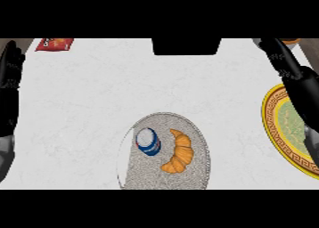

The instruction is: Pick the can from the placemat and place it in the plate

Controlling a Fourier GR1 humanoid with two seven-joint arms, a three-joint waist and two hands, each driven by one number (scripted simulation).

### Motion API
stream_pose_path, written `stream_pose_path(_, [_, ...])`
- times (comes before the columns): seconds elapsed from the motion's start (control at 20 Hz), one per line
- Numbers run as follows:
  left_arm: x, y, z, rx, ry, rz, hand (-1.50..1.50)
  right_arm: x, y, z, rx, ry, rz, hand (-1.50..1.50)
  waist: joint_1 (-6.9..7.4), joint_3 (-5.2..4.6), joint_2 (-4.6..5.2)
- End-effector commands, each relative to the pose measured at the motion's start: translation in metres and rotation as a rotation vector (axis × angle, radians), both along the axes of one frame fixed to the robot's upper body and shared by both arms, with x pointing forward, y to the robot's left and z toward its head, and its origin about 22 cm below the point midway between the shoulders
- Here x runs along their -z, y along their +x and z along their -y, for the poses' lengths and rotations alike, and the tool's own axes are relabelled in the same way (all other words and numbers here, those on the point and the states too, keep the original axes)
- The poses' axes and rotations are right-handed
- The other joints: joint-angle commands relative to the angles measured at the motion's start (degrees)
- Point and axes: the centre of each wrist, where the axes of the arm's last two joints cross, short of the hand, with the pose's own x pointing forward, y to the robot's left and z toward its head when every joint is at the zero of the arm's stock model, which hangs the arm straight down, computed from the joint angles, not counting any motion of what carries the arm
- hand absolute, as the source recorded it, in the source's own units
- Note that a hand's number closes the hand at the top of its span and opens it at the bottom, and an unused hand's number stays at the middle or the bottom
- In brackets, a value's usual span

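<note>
Round yellow plate with dark key-pattern rim and green centre (275,129) cut off at right edge, partly covered by black right hand (305,95) and forearm. Red printed packet (54,43) clipped at top, lettering too small to read. Black left hand (7,84) half out of view at left edge; fingers of both hands can be made out.

A white, faintly marbled desk (90,98) fills nearly the whole view under soft, even light. At its far edge, near the middle, sits a dark rectangular block (186,46). A red packet (54,44) lies at the far left corner. Brown strips show beyond both far corners.
</note>
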Motion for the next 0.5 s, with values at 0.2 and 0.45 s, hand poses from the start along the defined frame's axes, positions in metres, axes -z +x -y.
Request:
stream_pose_path(0.2, [0.108, -0.036, 0.042, 0.049, -0.291, -0.573, 0.00, -0.009, 0.026, -0.068, -0.237, 0.165, -0.109, 1.50, 3.84, -1.55, 2.18])
stream_pose_path(0.45, [0.129, -0.045, 0.072, 0.142, -0.440, -0.766, 0.00, 0.016, 0.051, -0.084, 0.113, 0.059, -0.103, -1.50, 2.76, -1.43, 1.31])
